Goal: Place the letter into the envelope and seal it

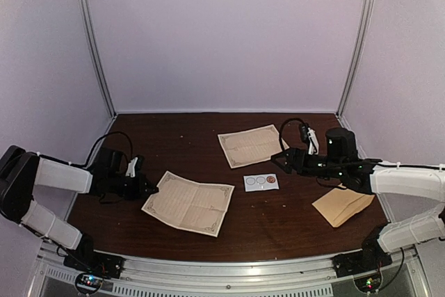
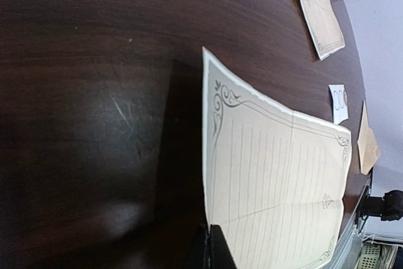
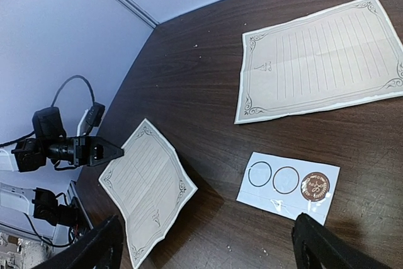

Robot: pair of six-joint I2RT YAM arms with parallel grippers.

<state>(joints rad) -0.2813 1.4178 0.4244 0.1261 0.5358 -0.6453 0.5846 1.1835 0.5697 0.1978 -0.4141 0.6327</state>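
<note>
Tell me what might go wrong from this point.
1. The left gripper pinches only the middle of the near letter's left edge, which is lifted off the table; the sheet may slip or crease.
2. The envelope lies close by the right arm; a sweep of that arm could push it away.
3. The open right gripper hovers over the sticker card and may nudge it.

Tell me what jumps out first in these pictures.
Two ornate-bordered lined sheets on the dark table: the near sheet, the middle of its left edge pinched by the left gripper, and the far sheet lying flat. The open right gripper hovers by the sticker card; the tan envelope lies at the right.
</note>
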